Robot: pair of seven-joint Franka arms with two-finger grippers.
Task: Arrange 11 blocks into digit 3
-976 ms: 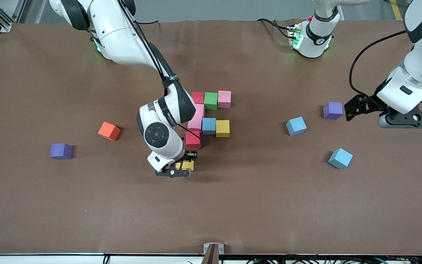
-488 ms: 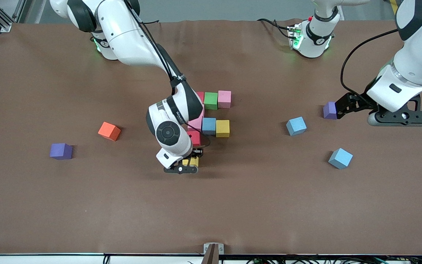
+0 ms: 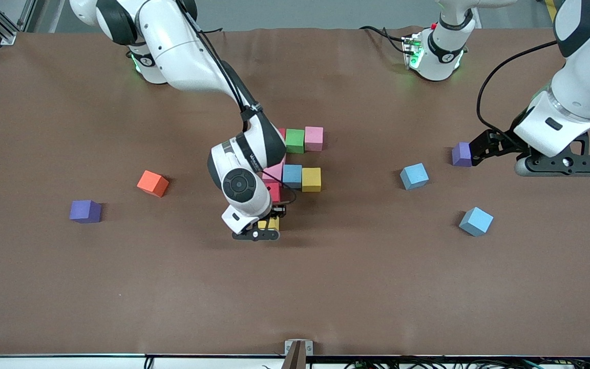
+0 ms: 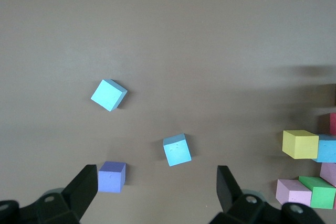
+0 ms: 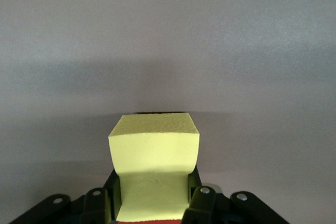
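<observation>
1. Front view.
   - Right gripper (image 3: 268, 225), centre of frame: clamped on a small yellow foam cube (image 3: 273, 223), which sits low, at or just above the brown table (image 3: 69, 282). It is just below the red foam cube (image 3: 274, 191) in frame, judged to be the start of the figure's bottom row.
   - Partial digit 3, just above centre: a top row with a second red cube mostly hidden by the arm, a green foam cube (image 3: 295, 140) and a pink foam cube (image 3: 314, 138); a middle row with a pink cube (image 3: 276, 171), a light blue cube (image 3: 292, 176) and a second yellow cube (image 3: 311, 179). These touch; the spine runs down the side toward the right arm's end.
   - Left gripper (image 3: 484, 151), right of frame: fingers spread wide, over a purple foam cube (image 3: 461, 154), which is not a task piece.
   - Two loose light blue cubes (image 3: 414, 176) (image 3: 476, 221), right of centre, probably next in line.
   - Spare orange cube (image 3: 152, 183) and second purple cube (image 3: 85, 211), left of frame.

2. Left wrist view.
   - Gripper fingers (image 4: 86, 187) set apart, empty, at the bottom edge.
   - Purple cube (image 4: 112, 176) beside one finger; two light blue cubes (image 4: 177, 150) (image 4: 108, 95) mid-frame.
   - Corner of the figure at lower right.

3. Right wrist view.
   - Yellow cube (image 5: 154, 158) squeezed between the finger pads (image 5: 200, 199), its sides visibly pinched, at lower centre.
   - A red sliver at the bottom edge suggests the held piece is tight against the red cube.
</observation>
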